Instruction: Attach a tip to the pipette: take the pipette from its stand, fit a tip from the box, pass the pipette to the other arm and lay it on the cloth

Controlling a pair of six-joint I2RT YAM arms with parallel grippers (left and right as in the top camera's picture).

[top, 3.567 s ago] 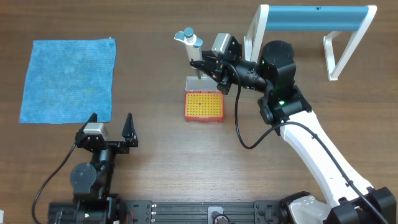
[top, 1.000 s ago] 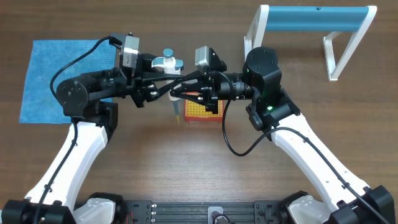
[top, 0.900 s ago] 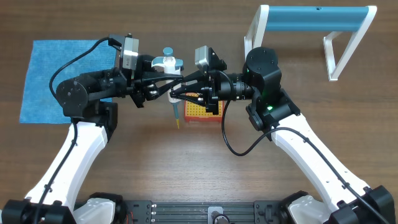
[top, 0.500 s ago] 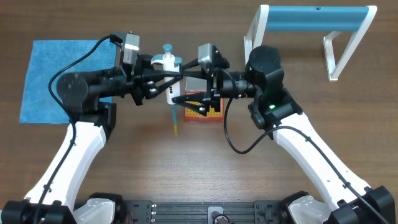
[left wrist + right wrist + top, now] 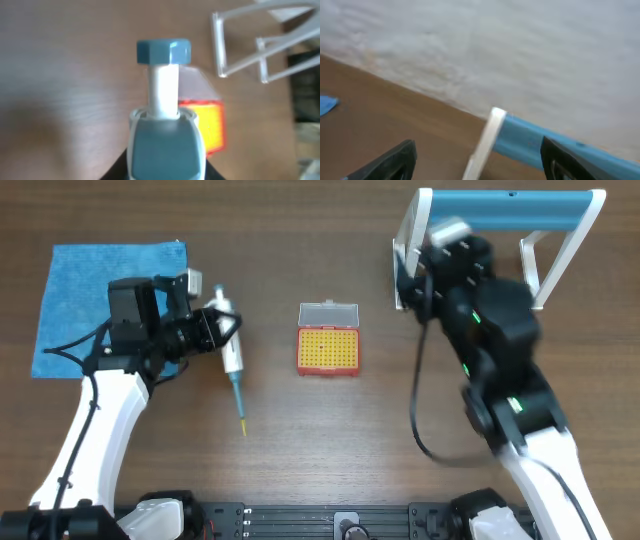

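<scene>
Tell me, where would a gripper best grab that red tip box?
Probably the red base, from above, fingers on its two short walls: those are flat and free, while the open clear lid lies back along the far side.

No legible text, labels or numbers anywhere.

Looks like a lab bench set up for robot trials. Shows lab kit: pipette, tip box with yellow tips, white-and-blue stand, blue cloth, all on a wood-grain table. Backs onto a plain pale wall. Carries a black rail with arm bases at front edge.
</scene>
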